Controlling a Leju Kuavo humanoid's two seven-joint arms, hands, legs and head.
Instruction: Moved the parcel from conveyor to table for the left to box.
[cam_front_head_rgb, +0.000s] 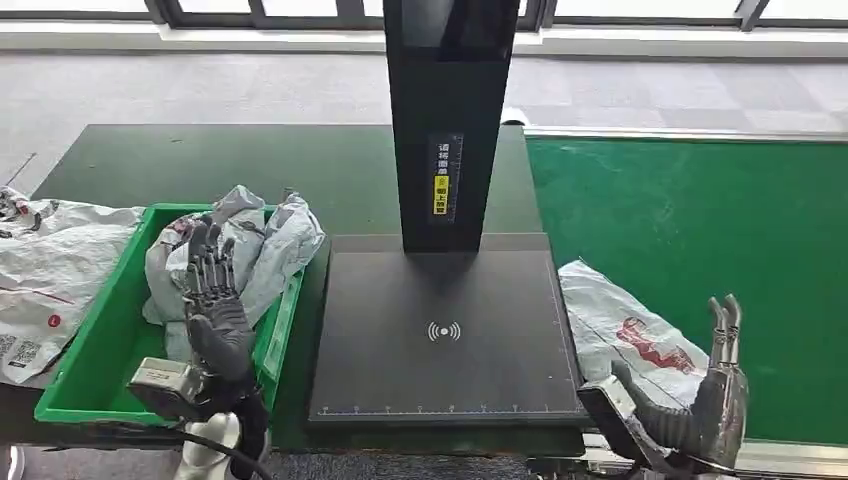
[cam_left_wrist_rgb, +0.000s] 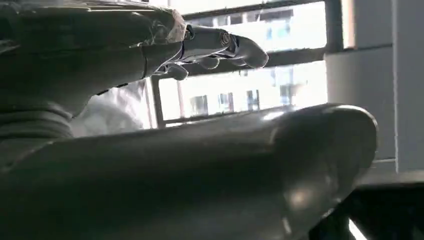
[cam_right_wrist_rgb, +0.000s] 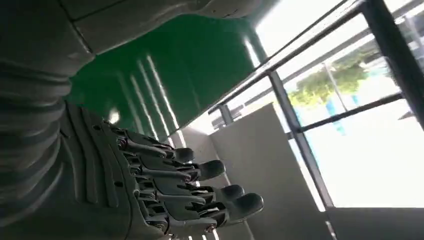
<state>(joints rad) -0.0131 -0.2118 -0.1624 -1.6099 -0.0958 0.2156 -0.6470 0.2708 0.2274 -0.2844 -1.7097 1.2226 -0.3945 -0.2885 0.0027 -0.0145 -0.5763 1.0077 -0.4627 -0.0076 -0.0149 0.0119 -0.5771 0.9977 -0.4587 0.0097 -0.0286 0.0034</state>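
Note:
A white plastic parcel (cam_front_head_rgb: 632, 333) with a red mark lies on the green conveyor belt (cam_front_head_rgb: 700, 230), right beside the black scanner plate (cam_front_head_rgb: 440, 340). My right hand (cam_front_head_rgb: 715, 385) stands on edge just right of the parcel, fingers straight up and apart, holding nothing; the right wrist view shows its fingers (cam_right_wrist_rgb: 200, 185) loose over the belt. My left hand (cam_front_head_rgb: 213, 300) hovers upright and open over the green box (cam_front_head_rgb: 100, 350), above the grey-white parcels (cam_front_head_rgb: 250, 250) piled inside. Its fingers (cam_left_wrist_rgb: 220, 45) stretch out in the left wrist view.
A tall black scanner post (cam_front_head_rgb: 448, 120) rises from the plate at the centre. More white bags (cam_front_head_rgb: 50, 270) lie on the dark table left of the box. Windows and grey floor run along the far side.

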